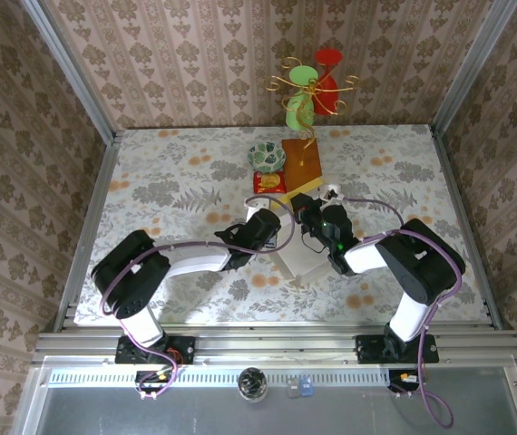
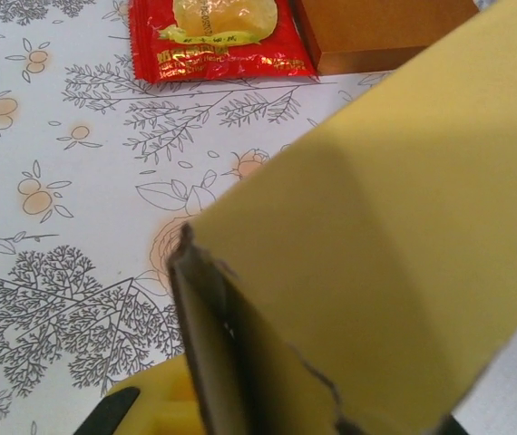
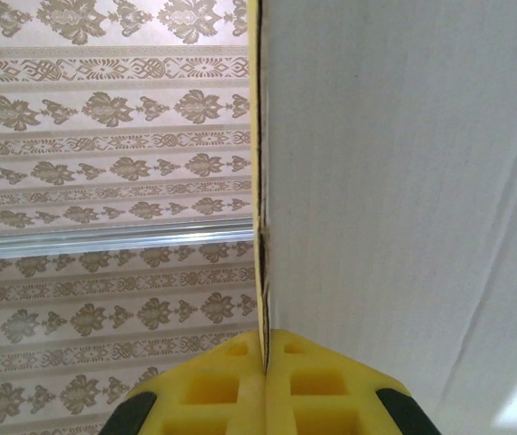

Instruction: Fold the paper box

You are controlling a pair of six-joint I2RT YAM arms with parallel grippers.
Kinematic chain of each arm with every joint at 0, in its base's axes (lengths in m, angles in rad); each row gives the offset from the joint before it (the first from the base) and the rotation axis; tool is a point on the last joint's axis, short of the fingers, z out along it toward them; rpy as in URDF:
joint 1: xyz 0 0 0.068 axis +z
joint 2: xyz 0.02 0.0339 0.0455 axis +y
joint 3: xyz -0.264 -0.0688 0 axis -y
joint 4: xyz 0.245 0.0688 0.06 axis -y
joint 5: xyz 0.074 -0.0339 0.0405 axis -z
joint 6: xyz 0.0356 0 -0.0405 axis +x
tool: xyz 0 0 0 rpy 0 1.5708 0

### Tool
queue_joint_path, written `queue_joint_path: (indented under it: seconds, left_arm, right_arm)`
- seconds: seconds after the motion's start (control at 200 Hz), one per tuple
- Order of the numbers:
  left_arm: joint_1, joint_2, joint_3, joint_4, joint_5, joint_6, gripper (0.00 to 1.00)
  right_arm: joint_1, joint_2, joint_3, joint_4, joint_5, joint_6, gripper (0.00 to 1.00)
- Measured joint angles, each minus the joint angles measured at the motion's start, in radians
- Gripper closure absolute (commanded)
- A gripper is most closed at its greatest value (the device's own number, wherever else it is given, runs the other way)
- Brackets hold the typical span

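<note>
At the middle of the floral table (image 1: 168,181), between both arms, steady the paper box (image 1: 300,263). Brace with the right gripper (image 3: 264,362), pinched on the white wall's edge; with the left gripper (image 2: 268,412), nipped onto the folded yellow flap, press squarely along the crease.

A floral tablecloth (image 1: 168,181) covers the table, with patterned wallpaper (image 1: 195,54) on the walls around it. A small red packet (image 1: 268,182) lies flat near the table's middle. A green-patterned bowl (image 1: 265,156) sits just beside it at 12 o'clock, and an orange-brown board (image 1: 301,161) lies at its 1 o'clock. At the table's 12 o'clock edge stand a green ornament (image 1: 298,107) and a red ornament (image 1: 328,82) with gold curls.
</note>
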Motion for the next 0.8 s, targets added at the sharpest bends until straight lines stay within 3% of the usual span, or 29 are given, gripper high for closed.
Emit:
queue_joint_path:
  seconds: [0.095, 0.325, 0.41, 0.51, 0.72, 0.8]
  left_arm:
    - [-0.003, 0.002, 0.006, -0.014, -0.011, -0.007, 1.00]
    - [-0.013, 0.026, 0.051, -0.073, -0.048, -0.038, 1.00]
    - [-0.014, 0.030, 0.058, -0.082, -0.049, -0.045, 0.89]
    - [-0.014, 0.035, 0.061, -0.085, -0.043, -0.050, 0.84]
    - [-0.011, 0.057, 0.061, -0.071, -0.019, -0.053, 0.82]
    - [-0.010, 0.057, 0.061, -0.071, -0.018, -0.055, 0.88]
  right_arm:
    - [0.002, 0.000, 0.000, 0.000, 0.000, 0.003, 1.00]
    - [0.002, 0.000, 0.000, -0.004, 0.010, 0.011, 1.00]
    - [0.002, 0.000, 0.000, -0.005, 0.011, 0.015, 1.00]
    - [0.002, 0.000, 0.002, -0.006, 0.011, 0.017, 1.00]
    - [0.002, 0.000, 0.004, -0.011, 0.011, 0.018, 1.00]
    - [0.002, 0.000, 0.005, -0.011, 0.011, 0.018, 1.00]
